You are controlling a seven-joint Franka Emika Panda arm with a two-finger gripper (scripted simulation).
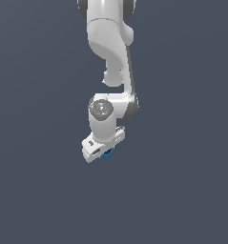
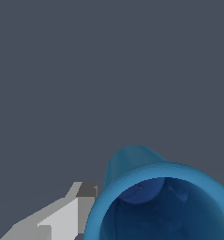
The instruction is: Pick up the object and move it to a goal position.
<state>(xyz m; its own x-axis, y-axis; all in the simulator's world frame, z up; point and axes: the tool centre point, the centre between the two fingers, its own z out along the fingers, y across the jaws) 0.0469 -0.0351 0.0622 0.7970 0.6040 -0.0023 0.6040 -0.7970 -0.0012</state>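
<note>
The object [image 1: 108, 153] is a small bright blue cup, and only a sliver of it shows under the white hand in the exterior view. In the wrist view the object [image 2: 132, 164] looms very close, its darker hollow top facing the camera. My gripper [image 1: 105, 150] hangs from the arm near the middle of the exterior view. The cup sits between the jaws of the gripper [image 2: 158, 191], which is shut on it. One grey-tipped finger [image 2: 83, 197] presses against its rim, and the other finger is almost wholly hidden behind the cup.
A plain dark grey-blue surface fills both views. The white arm [image 1: 108, 43] comes down from the top of the exterior view.
</note>
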